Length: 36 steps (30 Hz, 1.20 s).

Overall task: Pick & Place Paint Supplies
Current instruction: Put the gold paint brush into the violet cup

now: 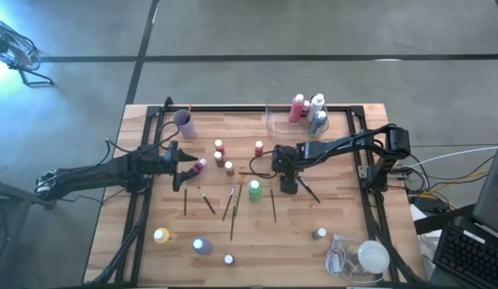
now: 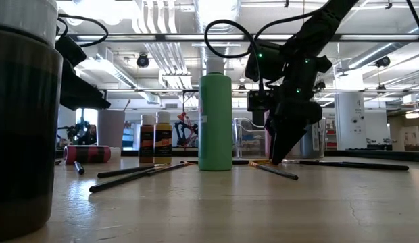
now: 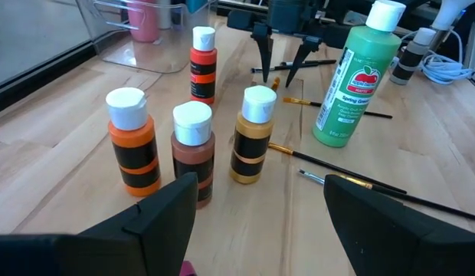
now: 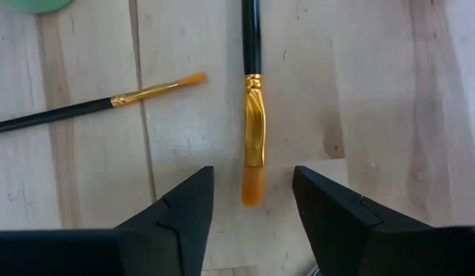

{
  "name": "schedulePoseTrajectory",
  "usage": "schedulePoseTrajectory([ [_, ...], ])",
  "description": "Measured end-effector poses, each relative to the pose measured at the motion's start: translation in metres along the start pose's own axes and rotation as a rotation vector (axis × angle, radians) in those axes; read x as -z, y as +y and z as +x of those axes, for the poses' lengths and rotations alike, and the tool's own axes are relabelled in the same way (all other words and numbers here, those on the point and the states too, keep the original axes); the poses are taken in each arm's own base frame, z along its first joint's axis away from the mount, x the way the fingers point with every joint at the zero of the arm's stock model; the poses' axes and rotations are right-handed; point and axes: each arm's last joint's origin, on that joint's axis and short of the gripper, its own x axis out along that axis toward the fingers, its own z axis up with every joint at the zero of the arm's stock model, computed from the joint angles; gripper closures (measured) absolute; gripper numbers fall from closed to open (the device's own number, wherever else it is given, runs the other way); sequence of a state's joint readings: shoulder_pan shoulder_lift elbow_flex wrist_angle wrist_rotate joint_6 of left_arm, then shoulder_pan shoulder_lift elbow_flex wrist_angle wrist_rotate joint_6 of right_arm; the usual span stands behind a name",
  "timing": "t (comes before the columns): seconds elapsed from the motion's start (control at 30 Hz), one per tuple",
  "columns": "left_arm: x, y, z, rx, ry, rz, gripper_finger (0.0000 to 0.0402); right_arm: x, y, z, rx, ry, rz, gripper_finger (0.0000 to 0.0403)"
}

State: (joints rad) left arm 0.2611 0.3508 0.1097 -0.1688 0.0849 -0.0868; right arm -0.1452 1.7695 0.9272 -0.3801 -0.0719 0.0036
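Paintbrush flat on table, bristle tip between fingers of spread, empty right hand.

We see a wooden slat table with the upright green bottle near its middle. Thin paintbrushes lie flat around that bottle. Four small paint bottles stand just beyond it, and a clear tray sits well behind it.

The green paint bottle carries the one readable label: an apple logo above the words "Spring Green". Labels on the other bottles show no legible text.
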Motion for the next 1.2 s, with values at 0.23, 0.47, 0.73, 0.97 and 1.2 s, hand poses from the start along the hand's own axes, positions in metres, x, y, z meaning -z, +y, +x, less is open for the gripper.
schedulePoseTrajectory([
  [0.23,0.0,0.0,0.0,0.0,0.0,0.0,0.0113,0.0,0.0,-0.004,0.0,-0.008,0.001,0.0292],
  [0.47,0.0,0.0,0.0,0.0,0.0,0.0,0.0113,0.001,0.001,-0.005,-0.009,-0.003,-0.003,0.0351],
  [0.73,0.0,0.0,0.0,0.0,0.0,0.0,0.0113,0.001,0.001,-0.005,-0.012,-0.003,-0.014,0.0393],
  [0.97,0.0,0.0,0.0,0.0,0.0,0.0,0.0113,0.001,0.001,-0.006,-0.01,-0.005,-0.017,0.0394],
  [1.2,0.0,0.0,0.0,0.0,0.0,0.0,0.0113,0.002,0.0,-0.015,0.043,-0.006,-0.016,0.0394],
])
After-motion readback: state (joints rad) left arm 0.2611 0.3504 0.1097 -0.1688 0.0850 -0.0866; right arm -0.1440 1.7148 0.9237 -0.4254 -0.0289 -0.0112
